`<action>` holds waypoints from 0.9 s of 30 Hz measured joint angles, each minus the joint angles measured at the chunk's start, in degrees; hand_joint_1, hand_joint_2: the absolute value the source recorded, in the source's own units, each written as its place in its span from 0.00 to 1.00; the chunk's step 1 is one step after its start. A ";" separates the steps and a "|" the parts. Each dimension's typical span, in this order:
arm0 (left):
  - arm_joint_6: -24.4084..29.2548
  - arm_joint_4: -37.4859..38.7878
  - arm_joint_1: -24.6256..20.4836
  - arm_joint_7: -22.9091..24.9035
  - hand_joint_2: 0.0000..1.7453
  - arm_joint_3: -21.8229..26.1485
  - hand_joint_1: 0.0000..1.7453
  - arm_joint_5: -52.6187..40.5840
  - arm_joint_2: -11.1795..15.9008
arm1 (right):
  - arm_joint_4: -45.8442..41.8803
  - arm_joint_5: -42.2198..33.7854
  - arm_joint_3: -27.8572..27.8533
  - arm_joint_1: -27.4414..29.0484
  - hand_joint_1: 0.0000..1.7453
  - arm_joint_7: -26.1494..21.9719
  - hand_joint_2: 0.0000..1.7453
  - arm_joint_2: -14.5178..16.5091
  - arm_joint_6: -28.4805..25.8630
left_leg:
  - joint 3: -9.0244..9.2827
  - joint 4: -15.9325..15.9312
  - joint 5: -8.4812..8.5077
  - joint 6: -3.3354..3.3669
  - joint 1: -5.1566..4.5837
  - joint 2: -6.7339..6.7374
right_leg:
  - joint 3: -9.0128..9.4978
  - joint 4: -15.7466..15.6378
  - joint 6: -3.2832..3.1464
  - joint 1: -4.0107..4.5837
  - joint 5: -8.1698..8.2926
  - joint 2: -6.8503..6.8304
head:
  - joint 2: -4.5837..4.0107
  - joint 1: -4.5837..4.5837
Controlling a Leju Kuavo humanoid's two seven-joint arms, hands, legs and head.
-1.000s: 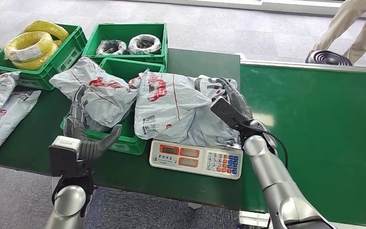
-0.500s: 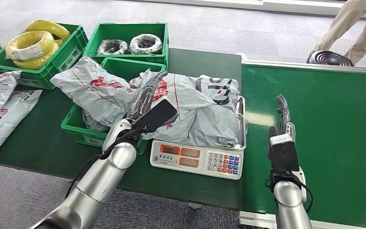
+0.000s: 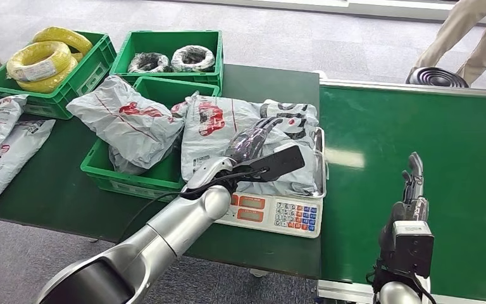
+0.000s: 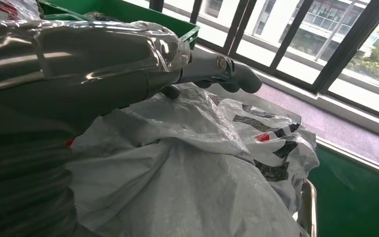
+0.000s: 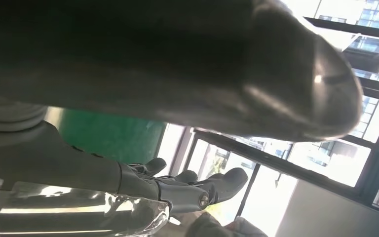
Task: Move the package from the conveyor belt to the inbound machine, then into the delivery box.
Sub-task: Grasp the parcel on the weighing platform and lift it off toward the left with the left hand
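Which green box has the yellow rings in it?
The far-left green crate, at the table's back corner. It holds the coiled yellow rings. The crate beside it holds darker coils, and the nearer crate holds a grey package.

The left hand [image 3: 253,140] is reaching across over the grey package [image 3: 253,136] on the scale [image 3: 261,212], fingers spread just above the plastic (a second ago it hung by the green crate [image 3: 136,180]). The right hand [image 3: 412,183] is pulling back, well apart from that package, over the conveyor belt [image 3: 417,126].
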 joint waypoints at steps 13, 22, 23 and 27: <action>-11.03 6.86 -4.72 14.78 1.00 -22.01 1.00 7.39 -0.49 | -6.02 1.39 -2.09 4.28 0.00 -0.94 0.00 2.67 -0.96 | -0.01 -0.01 -0.02 0.00 0.00 -0.02 | 0.00 0.00 0.01 0.00 -0.01 0.00 | 0.00 0.00; -6.05 12.87 -7.96 17.83 1.00 -26.32 1.00 1.03 -0.46 | -6.37 2.57 -2.30 4.51 0.00 -0.57 0.00 3.66 -1.14 | 0.06 -0.01 0.02 0.00 0.00 0.01 | 0.06 0.01 0.00 0.00 0.00 0.01 | 0.00 0.00; -3.89 13.36 -8.16 18.09 1.00 -26.43 1.00 -0.24 -0.39 | -6.50 2.67 -2.30 4.67 0.00 -0.49 0.00 3.74 -1.21 | 0.05 -0.01 0.02 0.00 0.00 0.00 | 0.06 0.01 0.00 0.00 0.00 0.01 | 0.00 -0.01; 9.58 13.07 -8.75 14.48 1.00 -23.86 1.00 -2.29 0.43 | -6.85 2.78 -2.27 5.48 0.00 -0.13 0.00 3.98 -1.50 | 0.02 -0.01 0.02 0.00 0.00 -0.01 | 0.04 0.02 0.00 0.00 0.00 0.01 | 0.00 -0.01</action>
